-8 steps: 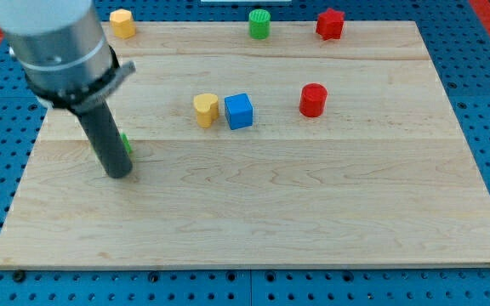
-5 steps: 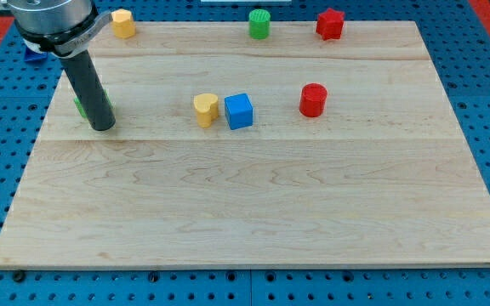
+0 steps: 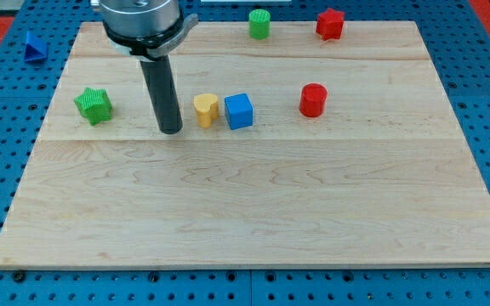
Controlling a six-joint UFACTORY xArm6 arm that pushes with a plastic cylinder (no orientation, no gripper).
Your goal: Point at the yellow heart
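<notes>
The yellow heart lies on the wooden board left of centre, touching or nearly touching a blue cube on its right. My tip rests on the board just left of the yellow heart, a small gap apart. The rod rises from the tip toward the view's top, where the arm's grey body hides the board's upper left edge.
A green star lies at the board's left. A red cylinder stands right of the blue cube. A green cylinder and a red star sit at the top edge. A blue triangle lies off the board at the left.
My tip has moved right, from beside the green star to just left of the yellow heart. The green star is now uncovered. The yellow block at the top left is now hidden by the arm.
</notes>
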